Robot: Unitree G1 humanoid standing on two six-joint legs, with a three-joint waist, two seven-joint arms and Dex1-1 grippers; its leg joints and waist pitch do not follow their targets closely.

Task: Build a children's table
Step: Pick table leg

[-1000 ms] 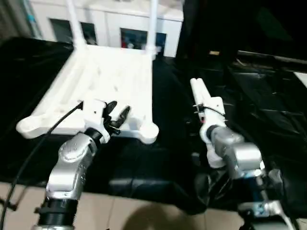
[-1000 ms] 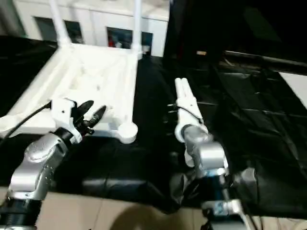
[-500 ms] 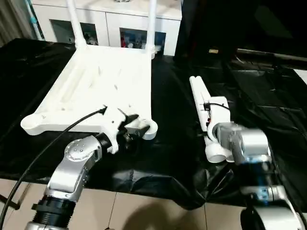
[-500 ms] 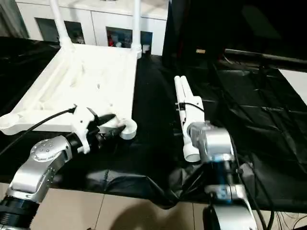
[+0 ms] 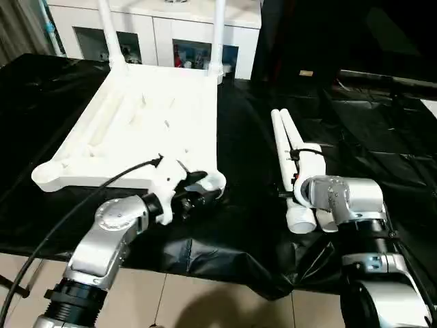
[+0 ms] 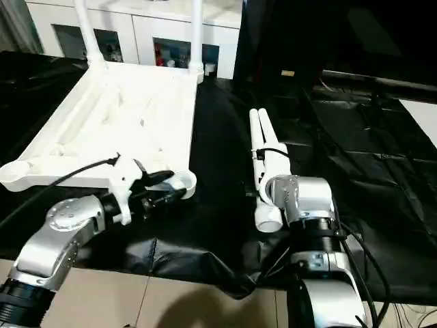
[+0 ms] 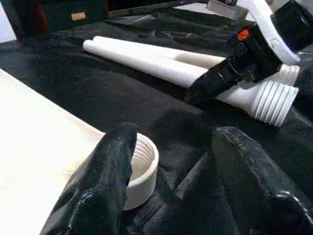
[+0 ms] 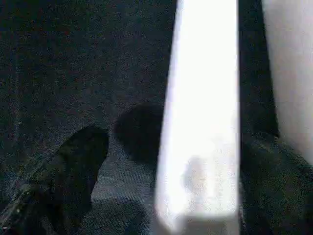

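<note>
The white table top [image 5: 143, 116] lies underside up on the black cloth. Two legs [image 5: 109, 34] stand upright in its far corners. My left gripper [image 7: 176, 134] is open at the near right corner socket [image 7: 144, 161]; one finger [image 7: 115, 161] rests against the socket's threaded rim, the other [image 7: 244, 166] stands off over the cloth. Two loose white legs [image 5: 287, 137] lie side by side to the right. My right gripper [image 8: 181, 186] is open, astride one loose leg [image 8: 200, 112] near its thick ribbed end, with a finger [image 8: 73, 171] on each side.
A white cabinet with glass doors [image 5: 164, 41] stands behind the table top. The black cloth [image 5: 246, 137] is wrinkled and hangs over the front edge above a tiled floor [image 5: 205, 301]. Dark equipment [image 5: 382, 75] stands at the back right.
My left gripper has come off the top's near edge and moved right to the near right corner socket. My right gripper has lowered over the loose legs.
</note>
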